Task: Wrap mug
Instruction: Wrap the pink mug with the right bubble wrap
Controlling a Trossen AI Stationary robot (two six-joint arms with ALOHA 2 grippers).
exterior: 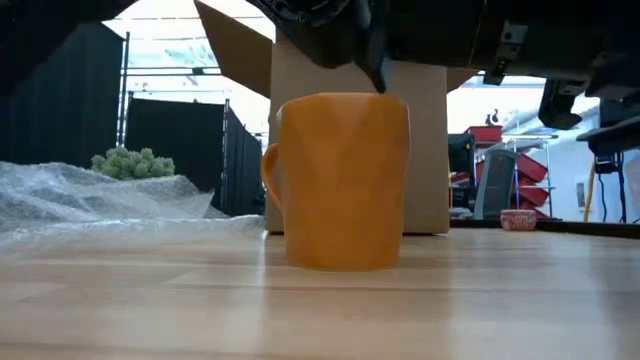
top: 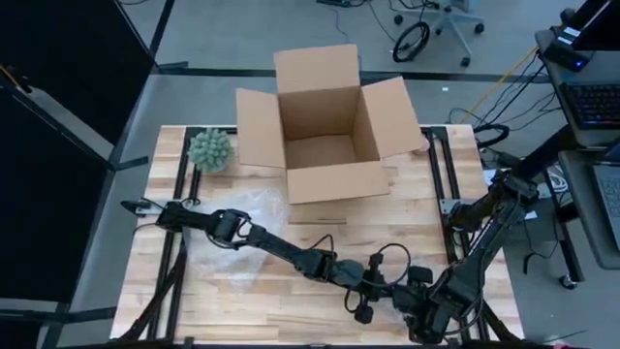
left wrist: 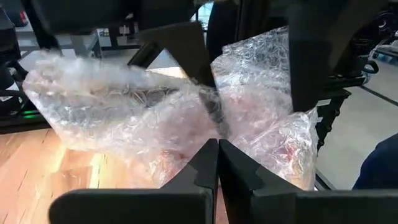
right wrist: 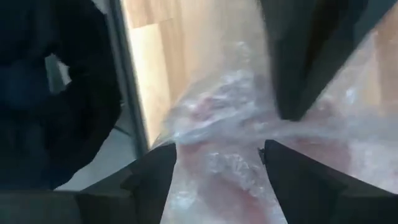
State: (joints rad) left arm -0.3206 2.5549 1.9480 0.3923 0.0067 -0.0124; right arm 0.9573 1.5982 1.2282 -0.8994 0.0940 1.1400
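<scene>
On the left of the tabletop (top: 242, 291) lies a loose sheet of bubble wrap (top: 237, 218). The left gripper (left wrist: 217, 155) has its fingers closed on a piece of bubble wrap. The orange mug (exterior: 340, 180) stands upright before the cardboard box (top: 325, 121). The right gripper (right wrist: 217, 165) has fingers apart around wrap.

A robotics lab; black curtains (exterior: 170, 140), office chair (top: 448, 24), keyboard (top: 591, 102) beside the table.

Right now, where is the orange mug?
In the low view the orange mug stands upright on the wooden table, in front of the cardboard box; the high view does not show it.
</scene>
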